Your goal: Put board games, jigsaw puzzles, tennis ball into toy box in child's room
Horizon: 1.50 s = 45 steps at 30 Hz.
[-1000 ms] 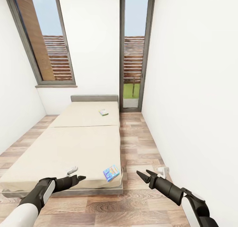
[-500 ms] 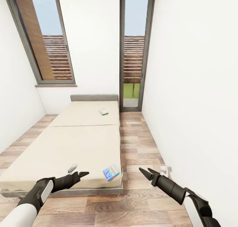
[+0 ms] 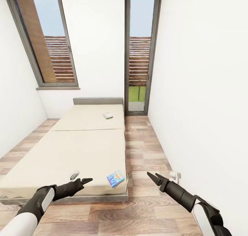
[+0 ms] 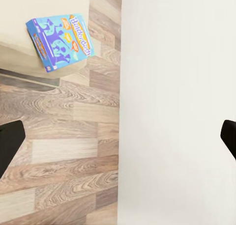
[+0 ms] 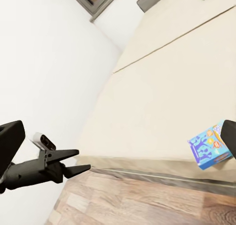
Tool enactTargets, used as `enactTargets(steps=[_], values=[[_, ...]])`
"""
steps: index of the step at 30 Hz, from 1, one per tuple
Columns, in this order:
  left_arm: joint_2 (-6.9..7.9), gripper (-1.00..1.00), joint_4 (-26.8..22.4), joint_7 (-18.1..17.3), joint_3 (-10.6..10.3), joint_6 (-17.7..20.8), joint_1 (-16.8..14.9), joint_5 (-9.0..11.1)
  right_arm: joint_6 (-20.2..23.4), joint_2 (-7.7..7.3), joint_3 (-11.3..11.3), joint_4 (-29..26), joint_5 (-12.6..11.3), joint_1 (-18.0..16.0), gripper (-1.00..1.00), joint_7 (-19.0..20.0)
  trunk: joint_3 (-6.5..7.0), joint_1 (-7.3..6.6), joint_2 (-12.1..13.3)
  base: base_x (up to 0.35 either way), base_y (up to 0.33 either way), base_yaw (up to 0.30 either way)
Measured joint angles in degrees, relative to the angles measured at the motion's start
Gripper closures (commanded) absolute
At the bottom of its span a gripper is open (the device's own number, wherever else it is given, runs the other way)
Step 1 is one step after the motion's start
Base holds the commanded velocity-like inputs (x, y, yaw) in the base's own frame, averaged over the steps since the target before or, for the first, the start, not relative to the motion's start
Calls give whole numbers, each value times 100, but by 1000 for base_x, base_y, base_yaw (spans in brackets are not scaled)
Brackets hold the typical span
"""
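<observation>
Beige plain mattress on the low grey-framed bed [image 3: 69,150] carries both visible board games. Bright blue flat game box with cartoon art [image 3: 115,179] lies at the bed's near right corner, edge close to the drop onto the wood-plank floor [image 3: 144,208]. White-and-green flat game box [image 3: 107,116] lies far up the mattress, near the low grey headboard [image 3: 98,101].

Count: two board games, one bed, two tall dark-framed windows [image 3: 139,53]. Toy box, puzzles and ball not among what shows.

Left black gripper [image 3: 86,181] hovers over the near bed edge, left of the blue box, apart from it; fingers parted, grasping nothing. Right black gripper [image 3: 154,177] hangs over the floor, right of the bed corner, fingers likewise released and empty.

Judgement on the step: taking the blue box first looks sensible. The box is thin and lies flat, so a grip over its overhanging corner edge seems the better way than pinching from above. Approach low and slow; a nudge could tip it off the mattress.
</observation>
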Motion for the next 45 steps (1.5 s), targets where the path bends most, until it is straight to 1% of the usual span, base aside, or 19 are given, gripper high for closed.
enactTargets(steps=[8, 14, 23, 26, 45], values=[[2, -100, 13, -252, 119, 7, 3, -2, 18, -23, 16, -53, -452, 0, -100, 43, -144, 176, -321, 0, 0, 0], [3, -100, 97, -476, 155, 2, 3, -3, 13, -39, 19, -209, -626, 0, -100, 78, -252, 308, -562, 0, 0, 0], [-2, -100, 153, -917, 162, -2, 3, -6, 14, -35, 26, -292, -684, 0, -100, 83, -414, 505, -923, 0, 0, 0], [1, -100, 156, -988, 163, -4, 3, -9, 2, -30, 27, -288, -689, 0, -100, 88, -467, 571, -1044, 0, 0, 0], [-3, -100, 160, -1022, 162, -52, 3, -21, -27, -30, 23, -256, -683, 0, -100, 90, -809, 989, -1806, 0, 0, 0]])
